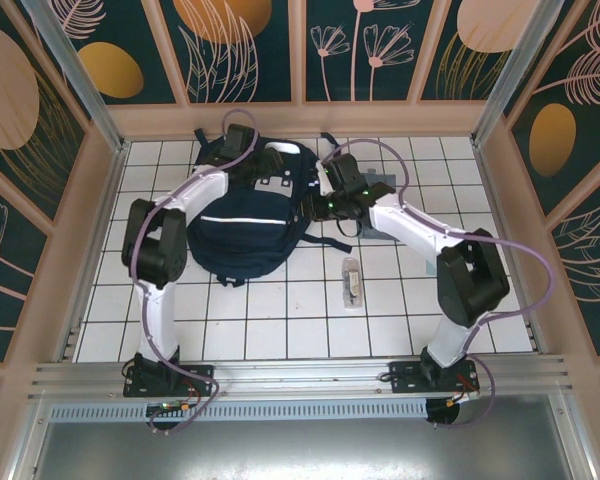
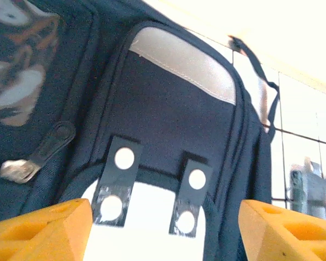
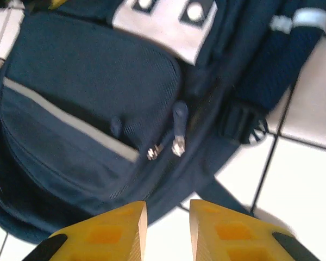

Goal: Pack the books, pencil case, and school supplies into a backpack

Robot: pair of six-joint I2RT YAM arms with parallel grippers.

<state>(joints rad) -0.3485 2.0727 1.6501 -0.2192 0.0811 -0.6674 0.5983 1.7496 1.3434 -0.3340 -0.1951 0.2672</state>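
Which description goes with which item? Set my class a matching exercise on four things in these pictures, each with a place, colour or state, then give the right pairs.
Things:
1. backpack
2. clear packet
3. left gripper
4. right gripper

Descriptions:
A. jaws narrowly apart, nothing between them
B. lying by itself on the white tiles
C. navy with a white stripe
D. jaws wide apart, nothing between them

Pairs: 1-C, 2-B, 3-D, 4-A

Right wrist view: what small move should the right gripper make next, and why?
Probably ease the right gripper forward onto the zipper pulls and pinch one: the backpack looks zipped shut, and the jaws stand slightly apart and empty, just short of the pulls.
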